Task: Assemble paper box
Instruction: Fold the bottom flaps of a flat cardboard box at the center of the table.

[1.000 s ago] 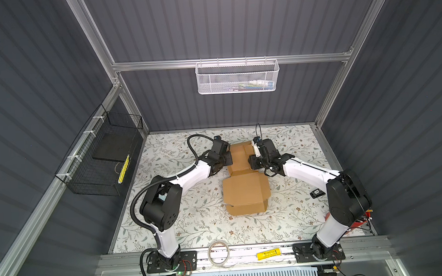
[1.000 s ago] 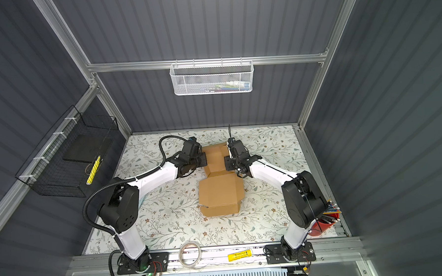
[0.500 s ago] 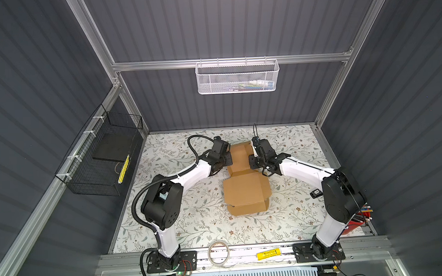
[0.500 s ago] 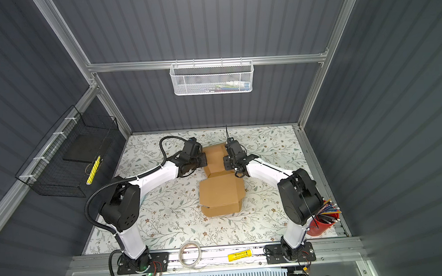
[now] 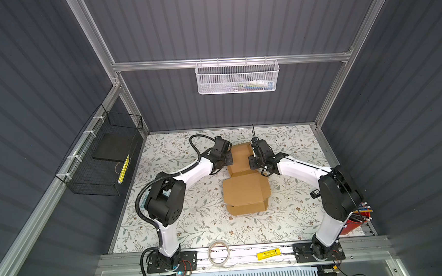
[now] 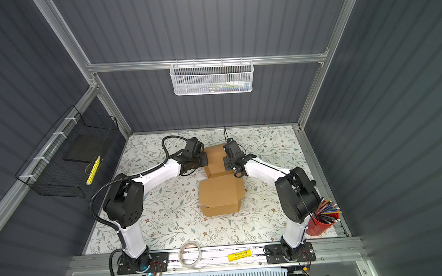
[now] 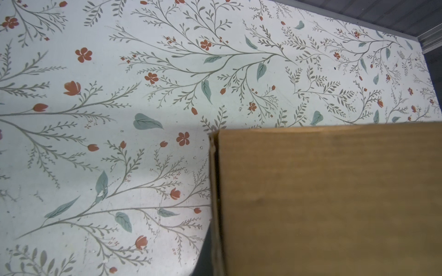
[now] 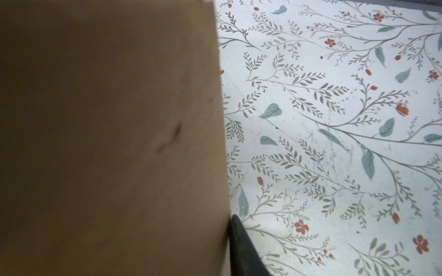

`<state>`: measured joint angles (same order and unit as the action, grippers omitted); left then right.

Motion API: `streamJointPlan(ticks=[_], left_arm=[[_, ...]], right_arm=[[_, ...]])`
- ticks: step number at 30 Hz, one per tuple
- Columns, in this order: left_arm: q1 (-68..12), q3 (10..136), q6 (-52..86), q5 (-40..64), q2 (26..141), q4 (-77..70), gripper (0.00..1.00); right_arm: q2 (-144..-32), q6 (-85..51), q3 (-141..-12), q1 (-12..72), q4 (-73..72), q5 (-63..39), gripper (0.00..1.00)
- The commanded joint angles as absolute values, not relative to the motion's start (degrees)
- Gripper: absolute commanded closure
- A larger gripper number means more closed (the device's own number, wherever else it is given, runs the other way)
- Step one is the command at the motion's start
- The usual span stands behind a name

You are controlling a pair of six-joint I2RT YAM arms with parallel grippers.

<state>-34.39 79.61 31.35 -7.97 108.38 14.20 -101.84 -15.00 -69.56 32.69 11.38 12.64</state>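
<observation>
The paper box [image 5: 245, 191] lies well beyond the tape roll [image 5: 219, 250], with the end farthest from the roll lifted between the arms. The left gripper [image 5: 227, 159] is clamped shut on that end. I can't tell how the right gripper [image 5: 252, 160] stands. To fold it well, I'd pinch both sides level and fold evenly. The right gripper has closed further since a second ago.

links [image 5: 193, 172]: white | joints [image 5: 166, 200]: black | hose [image 6: 91, 204]: black, corrugated | base plates [image 5: 188, 259]: black

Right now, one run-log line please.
paper box: partly folded | left gripper: shut, at far panel edge | right gripper: at opposite edge, grip unclear
</observation>
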Motion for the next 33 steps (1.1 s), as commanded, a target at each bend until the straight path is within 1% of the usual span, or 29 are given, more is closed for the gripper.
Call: streamJointPlan(ticks=[1, 9, 15, 22, 26, 31, 33], left_arm=[[-34.7, 83.7, 31.5, -7.3, 108.7, 14.1, 1.00], [-34.7, 87.6, 30.6, -8.7, 110.2, 18.7, 1.00], [-34.5, 89.9, 29.7, -9.3, 111.2, 21.5, 1.00], [-34.5, 90.1, 28.8, -9.0, 111.6, 23.3, 1.00], [-34.4, 90.0, 28.7, -8.5, 112.0, 24.0, 1.00], [-34.4, 89.3, 28.7, -8.8, 111.9, 24.0, 1.00], [-34.4, 90.0, 28.5, -8.5, 112.5, 24.8, 1.00]], right_arm=[[-103.2, -13.2, -70.8, 33.9, 13.5, 12.6, 0.76], [-104.1, -11.4, -71.8, 34.4, 15.2, 14.3, 0.82], [-104.4, -10.4, -71.3, 35.0, 15.9, 16.5, 0.85], [-104.4, -9.5, -70.5, 35.5, 16.4, 17.3, 0.89], [-104.5, -8.7, -71.3, 35.7, 17.1, 16.8, 0.88], [-104.9, -9.1, -72.1, 35.7, 17.4, 16.0, 0.80], [-105.1, -9.5, -71.9, 35.7, 17.3, 15.8, 0.78]])
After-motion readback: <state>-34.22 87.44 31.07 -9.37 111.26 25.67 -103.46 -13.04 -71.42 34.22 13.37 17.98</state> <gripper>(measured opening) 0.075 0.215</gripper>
